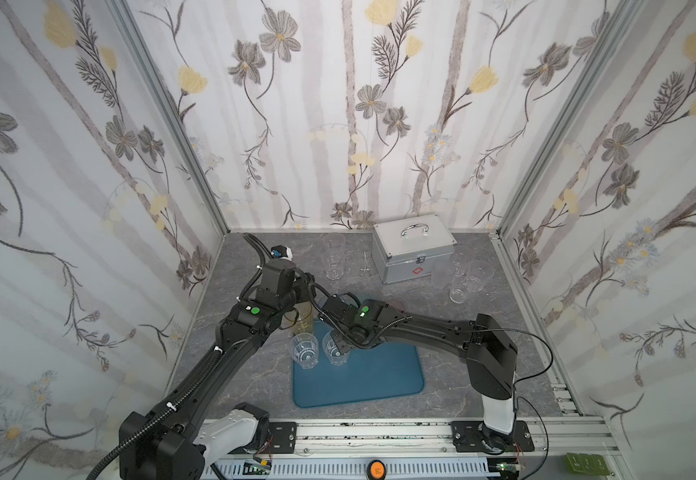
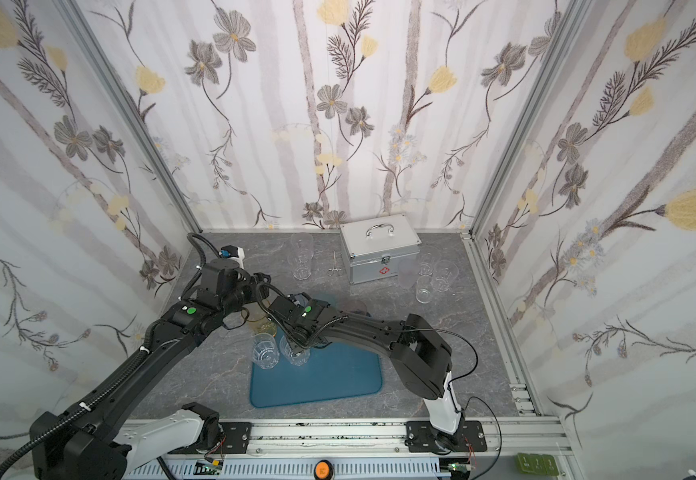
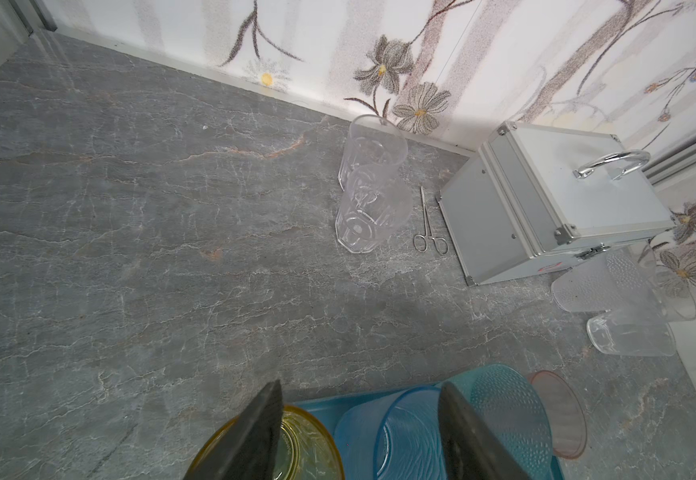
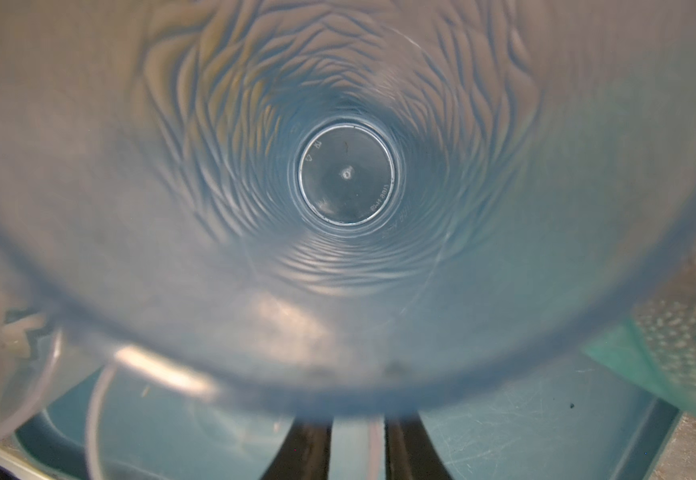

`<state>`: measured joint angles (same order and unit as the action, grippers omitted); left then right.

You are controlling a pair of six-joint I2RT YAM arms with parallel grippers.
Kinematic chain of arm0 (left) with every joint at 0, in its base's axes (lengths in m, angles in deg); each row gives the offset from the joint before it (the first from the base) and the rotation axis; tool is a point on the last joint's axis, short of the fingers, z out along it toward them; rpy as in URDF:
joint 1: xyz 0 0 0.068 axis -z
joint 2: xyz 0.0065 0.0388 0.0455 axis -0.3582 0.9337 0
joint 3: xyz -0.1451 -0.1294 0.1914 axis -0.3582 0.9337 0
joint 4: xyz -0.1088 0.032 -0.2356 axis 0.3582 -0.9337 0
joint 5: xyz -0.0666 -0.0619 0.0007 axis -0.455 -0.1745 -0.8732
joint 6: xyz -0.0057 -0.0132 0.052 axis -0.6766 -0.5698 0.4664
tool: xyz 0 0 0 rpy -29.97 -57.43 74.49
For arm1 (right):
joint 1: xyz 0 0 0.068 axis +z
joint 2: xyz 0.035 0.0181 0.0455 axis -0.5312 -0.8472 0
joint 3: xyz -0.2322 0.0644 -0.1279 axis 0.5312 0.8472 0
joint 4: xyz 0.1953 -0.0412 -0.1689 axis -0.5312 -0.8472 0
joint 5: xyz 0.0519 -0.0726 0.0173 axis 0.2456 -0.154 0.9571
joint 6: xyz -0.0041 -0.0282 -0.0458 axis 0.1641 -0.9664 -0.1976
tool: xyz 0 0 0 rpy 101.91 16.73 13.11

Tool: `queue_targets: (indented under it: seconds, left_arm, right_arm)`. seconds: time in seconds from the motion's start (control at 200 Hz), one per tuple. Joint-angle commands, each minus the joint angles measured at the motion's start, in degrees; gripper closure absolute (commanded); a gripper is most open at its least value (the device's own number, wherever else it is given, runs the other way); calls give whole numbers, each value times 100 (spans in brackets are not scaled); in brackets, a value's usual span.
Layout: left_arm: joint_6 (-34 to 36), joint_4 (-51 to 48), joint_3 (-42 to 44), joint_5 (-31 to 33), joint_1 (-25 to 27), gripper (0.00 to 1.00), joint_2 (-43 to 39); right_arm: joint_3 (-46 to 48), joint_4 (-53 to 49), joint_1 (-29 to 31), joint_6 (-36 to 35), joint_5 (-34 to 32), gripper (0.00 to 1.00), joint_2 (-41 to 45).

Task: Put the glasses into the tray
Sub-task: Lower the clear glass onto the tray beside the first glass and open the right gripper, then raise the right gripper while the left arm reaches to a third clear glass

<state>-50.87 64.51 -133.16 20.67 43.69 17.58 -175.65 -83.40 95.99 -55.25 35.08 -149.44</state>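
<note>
Soft diffuse light, right wrist view blurry

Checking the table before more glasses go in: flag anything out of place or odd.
A pair of forceps lies flat on the table, between two clear glasses and the case; a steel tool among tumblers looks stray. Nothing in view looks tipped, spilled or broken.

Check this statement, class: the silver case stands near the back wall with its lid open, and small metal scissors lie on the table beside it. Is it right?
No: the silver case has its lid shut, as the left wrist view shows. Corrected: it stands near the back wall with its lid shut, and small metal scissors lie on the table beside it.
</note>
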Motion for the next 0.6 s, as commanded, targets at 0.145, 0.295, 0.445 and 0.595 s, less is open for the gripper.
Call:
queue_targets:
  seconds: [0.145,0.295,0.445,0.595]
  left_arm:
    - [157,147,-58,128,-2,38,-110]
    - [158,144,-196,303,-2,37,-182]
    - [187,151,-319,522,22,37,-158]
    - [395,482,-319,796,159,36,-54]
  right_arm:
    - [-632,-416,-16,-328,-407,74,492]
    - [-1140,-528,-219,-562,-671,73,806]
    - [-1376,-272,-644,-637,-810,71,979]
    - [-1451,364,-1248,-556,-754,70,966]
